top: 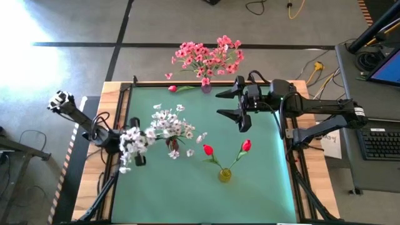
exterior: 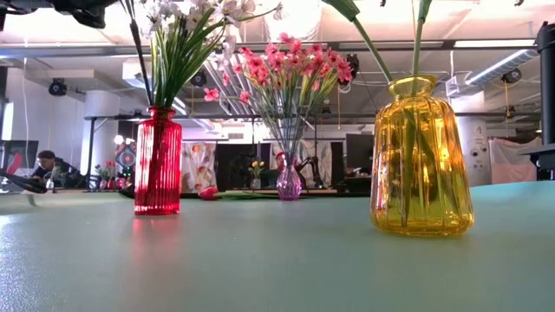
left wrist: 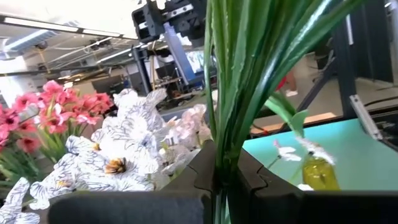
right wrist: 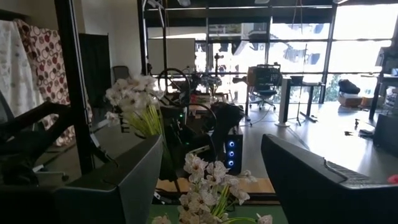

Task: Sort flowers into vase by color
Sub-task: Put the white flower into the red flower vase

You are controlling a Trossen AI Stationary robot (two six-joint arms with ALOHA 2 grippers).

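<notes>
My left gripper is at the table's left side, shut on a spray of white flowers on green stems. Beside it a red vase holds more white flowers. A purple vase of pink flowers stands at the far edge. Two red buds stand in a yellow vase. One red bud lies on the mat near the purple vase. My right gripper hovers open, high over the far right of the mat. My left gripper pinches a bundle of several green stems between its two fingers. The fingers lie about level and across the stems. The stems stand roughly upright in the hold with the blossoms above the gripper, clear of the table. Their lower ends are hidden below the fingers.
The green mat has bare room along its near edge and right side. A few white blossoms lean out from the red vase. A desk with a keyboard stands off the table's right edge.
</notes>
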